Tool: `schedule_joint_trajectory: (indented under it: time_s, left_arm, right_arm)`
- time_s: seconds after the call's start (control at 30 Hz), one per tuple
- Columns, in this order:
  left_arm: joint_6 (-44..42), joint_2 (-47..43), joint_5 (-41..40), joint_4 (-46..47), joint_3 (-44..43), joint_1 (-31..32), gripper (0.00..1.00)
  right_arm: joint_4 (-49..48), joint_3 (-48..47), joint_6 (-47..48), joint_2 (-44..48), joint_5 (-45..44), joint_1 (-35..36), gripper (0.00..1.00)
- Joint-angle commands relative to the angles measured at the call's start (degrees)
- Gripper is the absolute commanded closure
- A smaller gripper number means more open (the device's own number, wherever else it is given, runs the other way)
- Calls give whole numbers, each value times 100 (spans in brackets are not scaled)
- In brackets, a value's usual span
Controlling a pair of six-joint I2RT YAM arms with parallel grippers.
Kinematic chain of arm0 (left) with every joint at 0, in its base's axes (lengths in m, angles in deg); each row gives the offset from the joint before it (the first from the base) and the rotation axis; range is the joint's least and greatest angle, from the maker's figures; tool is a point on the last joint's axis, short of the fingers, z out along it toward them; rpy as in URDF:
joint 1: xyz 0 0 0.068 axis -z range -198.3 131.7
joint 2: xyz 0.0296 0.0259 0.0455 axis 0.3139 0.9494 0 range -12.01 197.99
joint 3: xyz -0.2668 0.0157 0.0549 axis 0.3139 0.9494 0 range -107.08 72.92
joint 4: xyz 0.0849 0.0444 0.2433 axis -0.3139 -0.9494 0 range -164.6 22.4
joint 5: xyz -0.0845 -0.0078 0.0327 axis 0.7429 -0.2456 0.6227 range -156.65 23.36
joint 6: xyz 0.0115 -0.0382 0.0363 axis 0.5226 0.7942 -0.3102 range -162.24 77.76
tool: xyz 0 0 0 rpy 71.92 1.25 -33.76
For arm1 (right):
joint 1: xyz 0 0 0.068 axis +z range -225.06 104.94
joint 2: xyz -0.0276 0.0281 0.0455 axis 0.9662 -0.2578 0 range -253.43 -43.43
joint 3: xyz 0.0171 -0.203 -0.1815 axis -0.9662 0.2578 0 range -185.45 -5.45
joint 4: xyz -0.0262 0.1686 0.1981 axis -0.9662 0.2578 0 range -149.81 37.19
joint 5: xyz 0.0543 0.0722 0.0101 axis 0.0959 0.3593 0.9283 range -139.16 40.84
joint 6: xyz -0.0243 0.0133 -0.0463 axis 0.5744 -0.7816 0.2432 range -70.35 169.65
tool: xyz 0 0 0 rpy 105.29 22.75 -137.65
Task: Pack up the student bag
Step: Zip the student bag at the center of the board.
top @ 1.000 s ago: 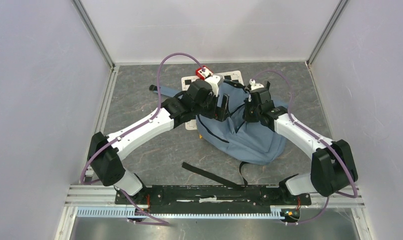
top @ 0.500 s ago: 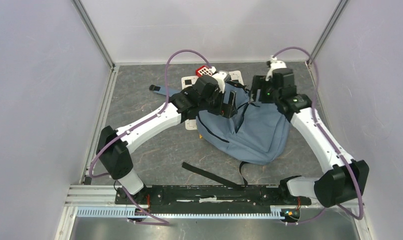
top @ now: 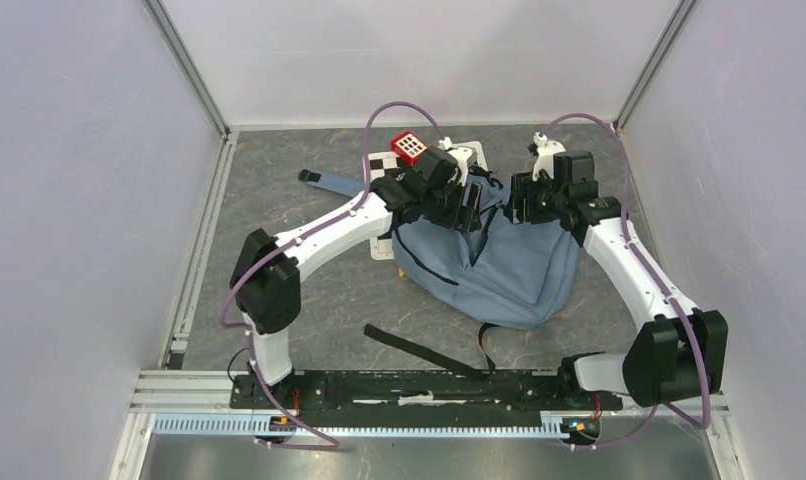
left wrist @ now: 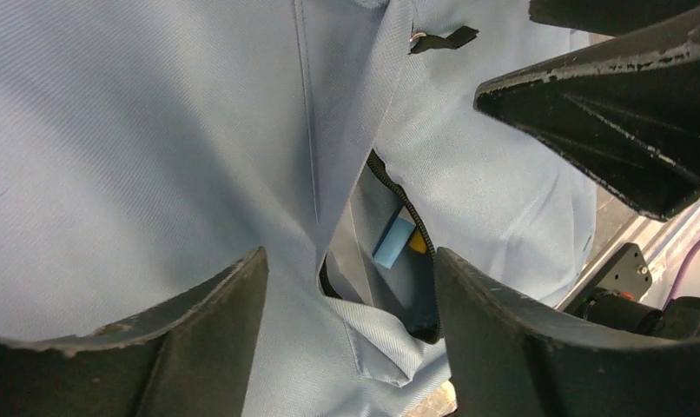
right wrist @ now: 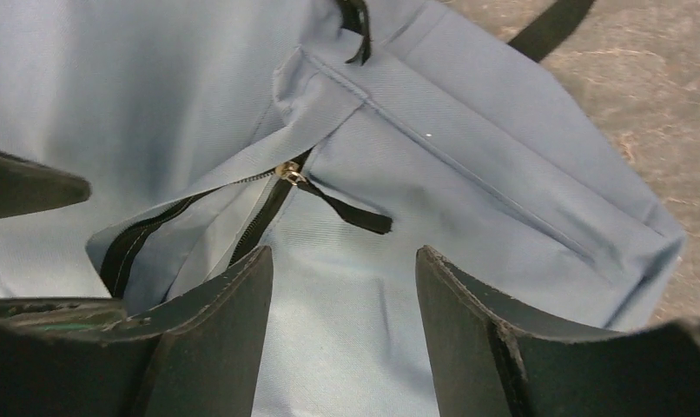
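The student bag, a soft blue-grey backpack, lies flat mid-table with its top toward the back. Both grippers hover over its upper end. My left gripper is open, its fingers straddling a fold of bag fabric beside the part-open zipper mouth. A light blue and yellow object shows inside that mouth. My right gripper is open just over the cloth, holding nothing. The metal zipper slider and its black pull tab lie ahead of the right fingers.
A red block with white squares sits on a white marker sheet behind the bag. Black straps trail out toward the near rail and a blue-grey one with a black end to the far left. Cage walls stand on three sides.
The right gripper has gone from shut to open, swung toward the back, then settled over the bag's top right. The left arm has reached further right over the zipper opening.
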Motion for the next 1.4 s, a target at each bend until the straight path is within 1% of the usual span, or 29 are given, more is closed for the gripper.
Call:
schedule_joint_trajectory:
  time_s: [0.0, 0.13, 0.2, 0.33, 0.43, 0.57, 0.6, 0.67, 0.73, 0.8, 0.9, 0.93, 0.97, 1.07, 1.1, 1.13, 1.17, 1.2, 1.27, 1.37]
  left_arm:
    - [55, 320, 383, 37, -499, -55, 29]
    - [44, 530, 516, -6, -651, -55, 41]
    - [33, 573, 528, -8, -670, -55, 46]
    - [20, 694, 586, -41, -665, -55, 57]
    - [72, 752, 674, -44, -652, -47, 66]
    - [159, 789, 711, -18, -652, -47, 75]
    - [197, 798, 737, -2, -648, -47, 78]
    - [259, 810, 803, 56, -635, -47, 82]
    - [300, 830, 822, 89, -635, -47, 86]
    - [324, 829, 818, 113, -639, -47, 89]
    - [382, 832, 838, 172, -613, -47, 94]
    - [412, 831, 867, 220, -593, -47, 95]
    - [452, 830, 912, 264, -576, -47, 95]
    - [540, 839, 998, 343, -529, -47, 93]
    - [555, 827, 976, 343, -538, -53, 85]
    - [573, 801, 909, 347, -533, -55, 74]
    - [588, 761, 840, 372, -531, -60, 59]
    - [586, 727, 766, 405, -529, -68, 49]
    - [606, 692, 619, 457, -570, -94, 43]
    - [744, 806, 501, 470, -744, -214, 38]
  right_arm:
    - [-592, 121, 334, -140, 682, 8, 35]
    - [-750, 143, 532, -306, 772, 13, 36]
    - [-778, 109, 638, -398, 777, 18, 38]
    - [-860, 114, 740, -569, 769, 20, 43]
    - [-952, 160, 849, -645, 770, 44, 44]
    - [-1163, 287, 977, -632, 643, 201, 46]
    - [-1204, 319, 990, -639, 569, 269, 48]
    - [-1220, 337, 1006, -684, 298, 404, 55]
    - [-1187, 337, 1002, -730, -65, 520, 64]
    - [-1142, 352, 983, -761, -437, 604, 78]
    - [-1127, 446, 929, -720, -677, 645, 95]
    - [-1141, 499, 909, -709, -673, 652, 99]
    - [-1146, 539, 904, -677, -620, 650, 100]
    - [-1150, 665, 886, -603, -296, 657, 100]
    - [-1145, 722, 840, -564, -186, 652, 100]
    - [-1152, 774, 801, -508, -65, 652, 100]
    - [-1163, 844, 797, -436, 48, 652, 100]
    - [-1206, 919, 638, -375, 188, 653, 100]
    - [-1328, 1155, 482, -207, 370, 652, 100]
    - [-1479, 1383, 306, -2, 539, 651, 100]
